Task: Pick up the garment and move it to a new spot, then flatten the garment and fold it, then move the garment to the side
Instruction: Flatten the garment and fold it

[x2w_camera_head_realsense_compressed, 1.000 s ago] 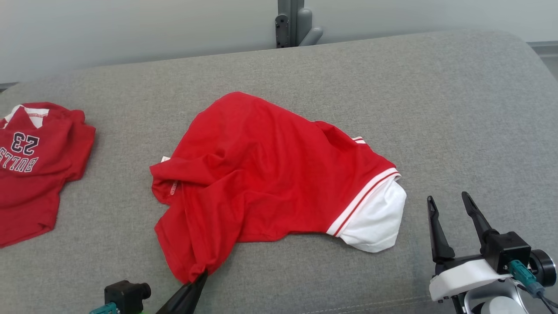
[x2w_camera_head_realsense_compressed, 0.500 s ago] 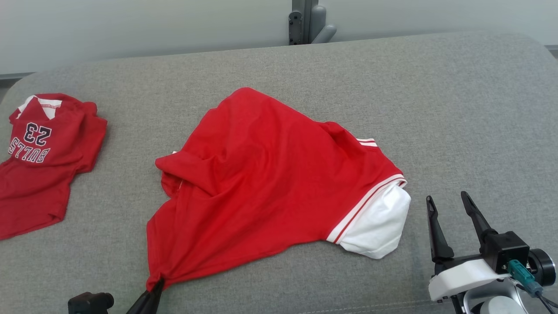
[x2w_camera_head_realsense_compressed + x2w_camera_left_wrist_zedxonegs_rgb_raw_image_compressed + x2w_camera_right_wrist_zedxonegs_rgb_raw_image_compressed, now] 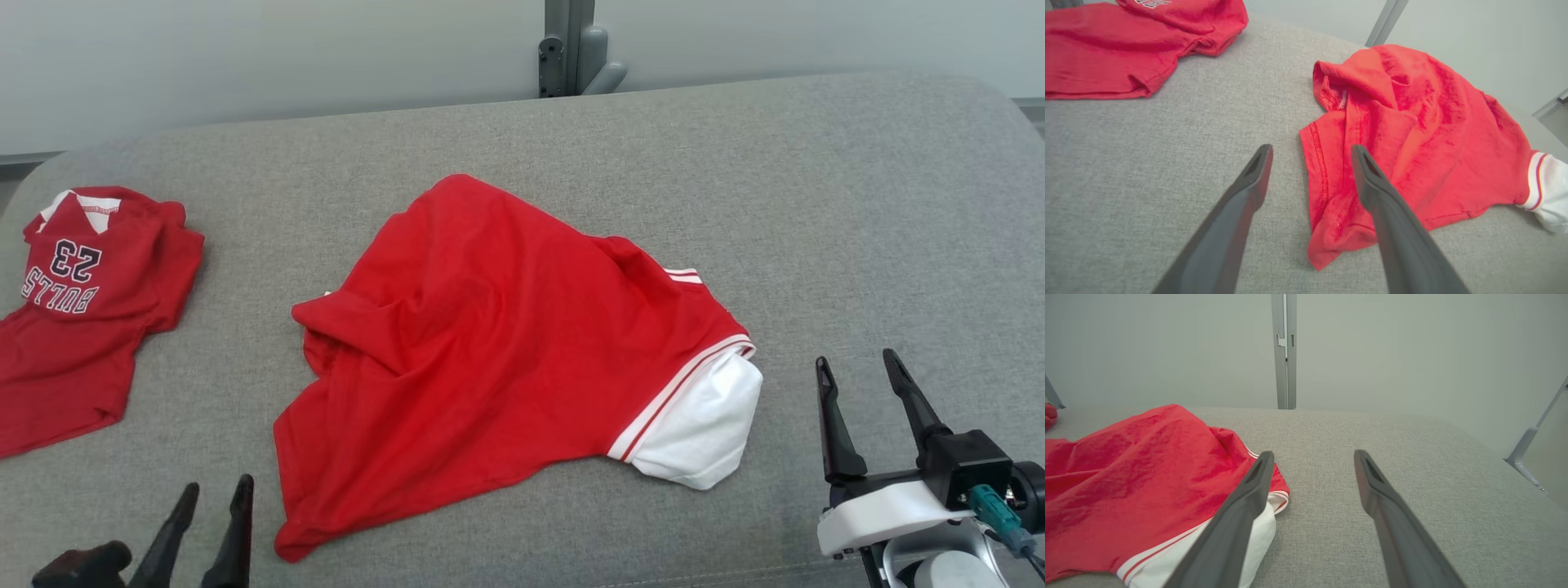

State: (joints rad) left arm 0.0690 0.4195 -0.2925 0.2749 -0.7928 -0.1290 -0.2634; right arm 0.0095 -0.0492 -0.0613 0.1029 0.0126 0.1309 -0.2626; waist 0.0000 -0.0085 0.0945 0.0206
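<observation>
The garment (image 3: 506,359) is a red shirt with a white, red-striped sleeve, lying crumpled in the middle of the grey cushion (image 3: 857,204). Its near-left corner lies flat on the fabric. My left gripper (image 3: 216,496) stands open just left of that corner, holding nothing. In the left wrist view the garment (image 3: 1412,134) lies to the right and the left gripper (image 3: 1310,157) straddles its hem edge with a gap. My right gripper (image 3: 857,367) is open, right of the white sleeve (image 3: 702,425). The right wrist view shows the garment (image 3: 1126,477) left of the right gripper (image 3: 1312,457).
A second red shirt (image 3: 73,302) with "BULLS 23" printed on it lies at the cushion's far left, also in the left wrist view as a red shirt (image 3: 1126,45). A grey bracket (image 3: 571,49) stands behind the cushion against a pale wall.
My left gripper dragged the garment's corner leftward, then opened and let it go, ending left of the corner. The camera shifted slightly. The right gripper stayed open.
</observation>
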